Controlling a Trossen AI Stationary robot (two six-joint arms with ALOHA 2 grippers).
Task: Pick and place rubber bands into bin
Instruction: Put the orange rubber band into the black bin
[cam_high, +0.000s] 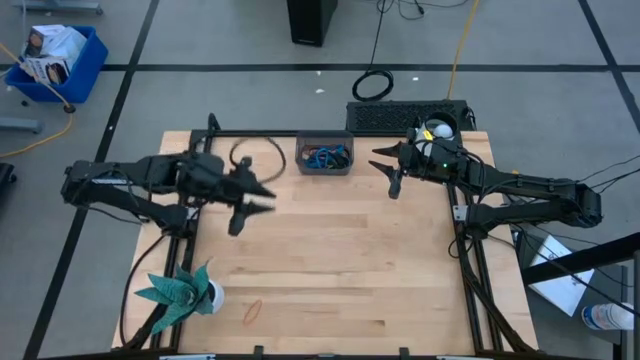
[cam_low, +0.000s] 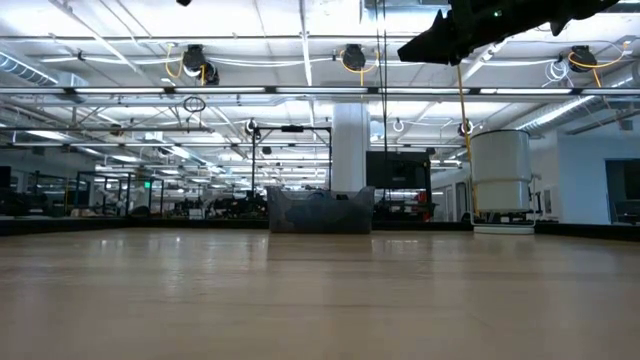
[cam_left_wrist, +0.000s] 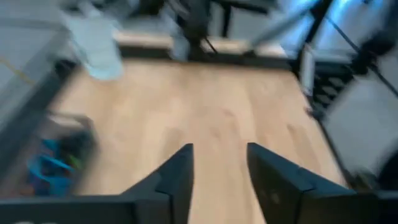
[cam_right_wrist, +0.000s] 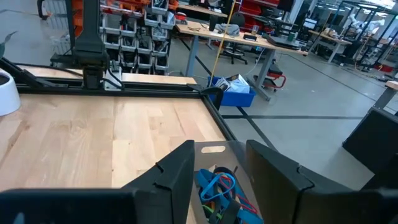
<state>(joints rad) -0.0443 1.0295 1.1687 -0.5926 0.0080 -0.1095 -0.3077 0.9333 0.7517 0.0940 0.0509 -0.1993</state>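
The dark grey bin (cam_high: 325, 168) stands at the middle of the table's far edge, with blue, orange and dark rubber bands (cam_high: 326, 156) piled inside. In the right wrist view the same bands (cam_right_wrist: 219, 186) show in the bin (cam_right_wrist: 214, 148). One tan rubber band (cam_high: 252, 311) lies flat on the wood near the front edge. My left gripper (cam_high: 262, 198) hovers open above the table, left of the bin, with nothing between its fingers (cam_left_wrist: 180, 174). My right gripper (cam_high: 383, 168) hangs open just right of the bin, held level, touching nothing.
A teal paper plant in a white pot (cam_high: 185, 290) stands at the front left corner. A white cylinder (cam_low: 500, 180) sits at the far right corner. On the floor beyond the table are a blue crate (cam_high: 55, 60) and a black cable ring (cam_high: 372, 85).
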